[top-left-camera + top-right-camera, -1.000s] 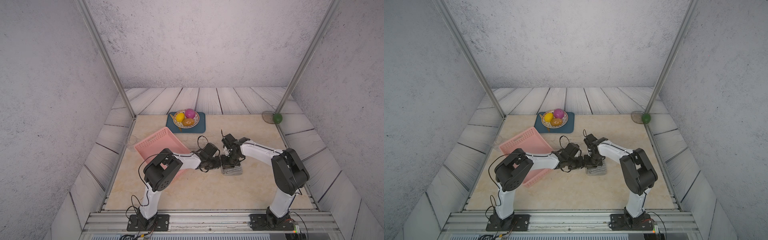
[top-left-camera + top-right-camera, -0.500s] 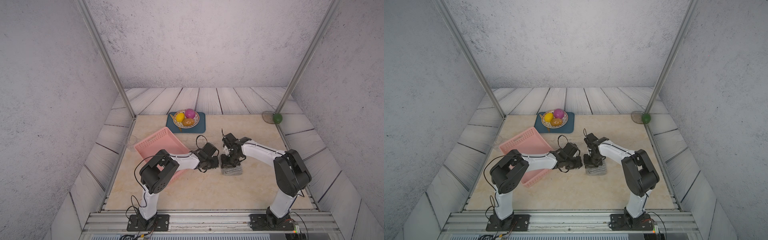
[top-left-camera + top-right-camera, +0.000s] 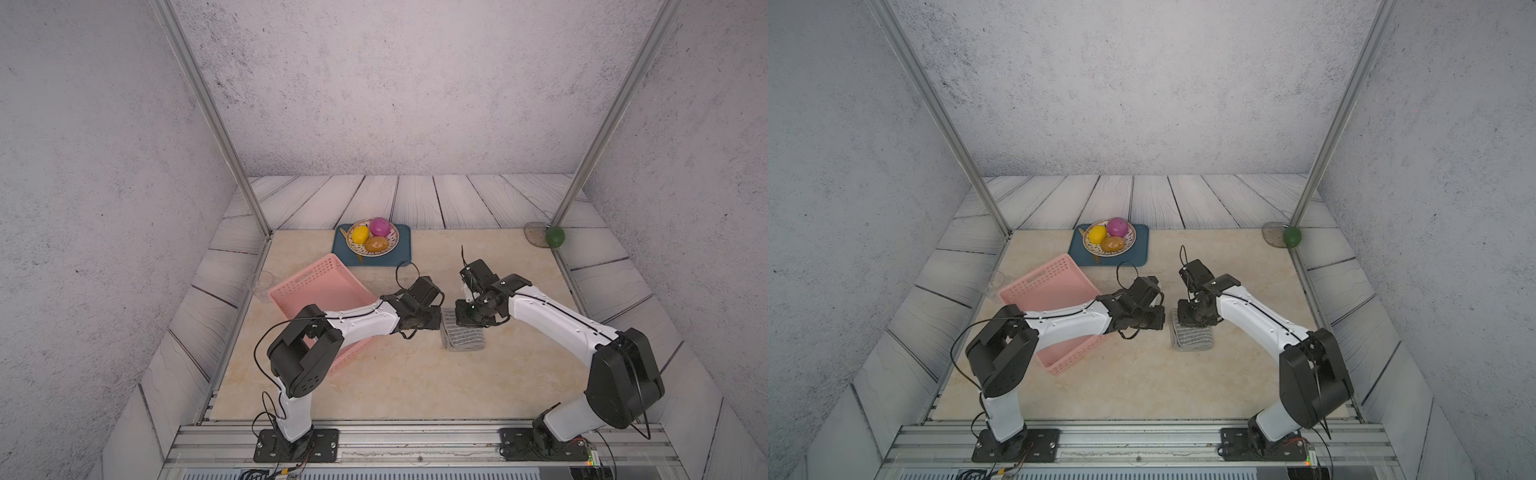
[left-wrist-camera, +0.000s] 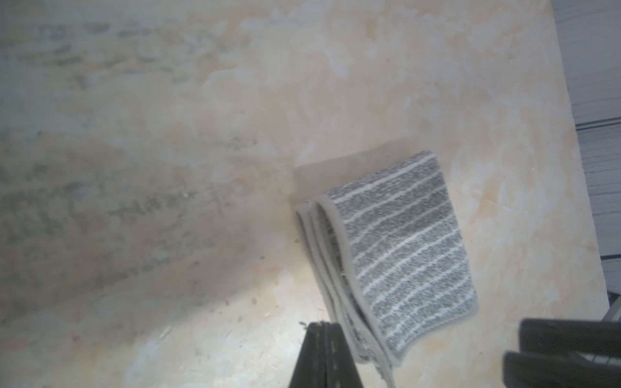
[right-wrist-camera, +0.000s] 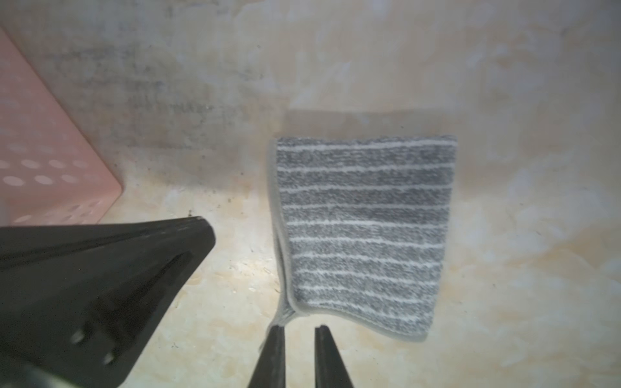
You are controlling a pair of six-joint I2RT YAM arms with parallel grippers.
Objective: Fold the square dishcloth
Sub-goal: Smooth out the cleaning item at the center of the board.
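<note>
As the dishcloth (image 5: 363, 231) lies folded mid-frame, I'd lift my barely spread right fingers (image 5: 274, 356) clear, left fingers (image 4: 324, 356) pressed together.

In a top view the right gripper (image 3: 468, 323) covers the far edge of the square dishcloth (image 3: 463, 340), and the left arm (image 3: 357, 322) hides part of the pink basket (image 3: 320, 282). The left wrist view's border cuts off the left fingers (image 4: 322, 356) and one dishcloth corner
</note>
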